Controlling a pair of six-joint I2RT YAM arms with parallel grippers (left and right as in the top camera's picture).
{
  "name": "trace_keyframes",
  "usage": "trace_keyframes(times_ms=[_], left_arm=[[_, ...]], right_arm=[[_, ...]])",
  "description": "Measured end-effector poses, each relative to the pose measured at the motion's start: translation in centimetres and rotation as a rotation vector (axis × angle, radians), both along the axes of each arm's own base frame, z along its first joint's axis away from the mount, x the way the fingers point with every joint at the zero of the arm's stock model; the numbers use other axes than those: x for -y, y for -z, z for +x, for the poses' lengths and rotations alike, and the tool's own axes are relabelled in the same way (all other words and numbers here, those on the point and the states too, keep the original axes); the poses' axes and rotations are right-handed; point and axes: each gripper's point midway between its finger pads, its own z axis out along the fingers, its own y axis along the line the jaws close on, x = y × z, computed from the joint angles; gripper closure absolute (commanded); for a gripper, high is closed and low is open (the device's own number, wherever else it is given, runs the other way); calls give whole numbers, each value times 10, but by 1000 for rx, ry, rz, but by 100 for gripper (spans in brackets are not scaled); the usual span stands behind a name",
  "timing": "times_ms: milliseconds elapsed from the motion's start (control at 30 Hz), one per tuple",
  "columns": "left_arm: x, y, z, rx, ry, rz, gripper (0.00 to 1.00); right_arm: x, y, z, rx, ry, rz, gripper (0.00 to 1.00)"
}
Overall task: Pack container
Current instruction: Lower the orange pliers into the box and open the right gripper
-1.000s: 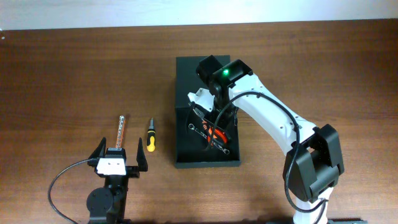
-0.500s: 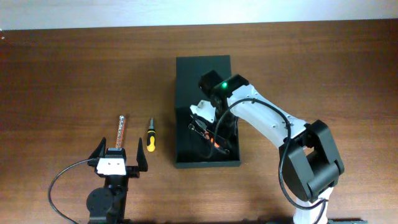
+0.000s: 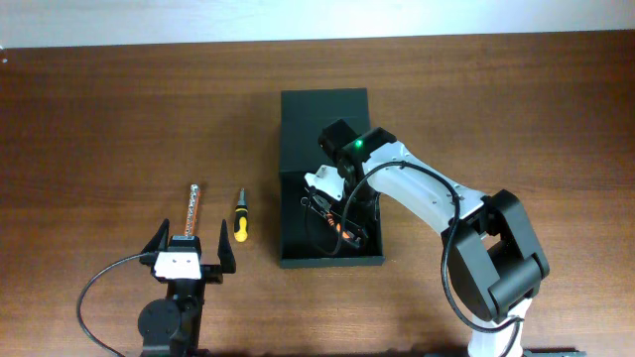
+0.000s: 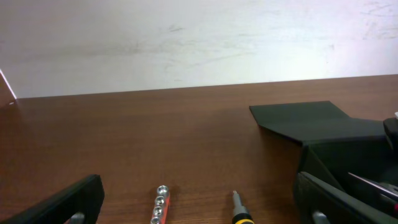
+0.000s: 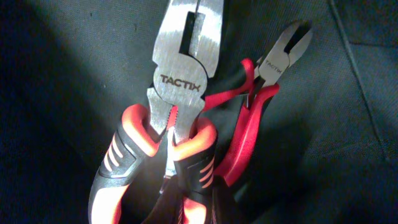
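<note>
While the left fingers (image 3: 225,254) stand spread wide at the near-left of the worktop (image 3: 99,119) with nothing between them, a slim metal bit bar (image 3: 193,206) and a yellow-and-black screwdriver (image 3: 239,222) lie side by side just beyond them. To their right sits the container (image 3: 323,117), flap lid open at its far end, with orange-handled pliers (image 5: 180,93) and red-handled cutters (image 5: 273,68) touching on its floor. The right fingers (image 3: 335,210) reach down into it, closed; whether they grip anything cannot be told.
</note>
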Motion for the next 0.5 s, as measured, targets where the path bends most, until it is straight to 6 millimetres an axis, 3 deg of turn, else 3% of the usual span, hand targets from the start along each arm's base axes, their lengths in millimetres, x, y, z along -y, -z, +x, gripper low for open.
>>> trace_keyframes(times_ms=[100,300,467,500], left_arm=[[0,0,0,0,0,0,1],[0,0,0,0,0,0,1],[0,0,0,0,0,0,1],[0,0,0,0,0,0,1]], right_arm=[[0,0,0,1,0,1,77],[0,0,0,1,-1,1,64],[0,0,0,1,-3,1,16],[0,-1,0,-2,8,-3,11]])
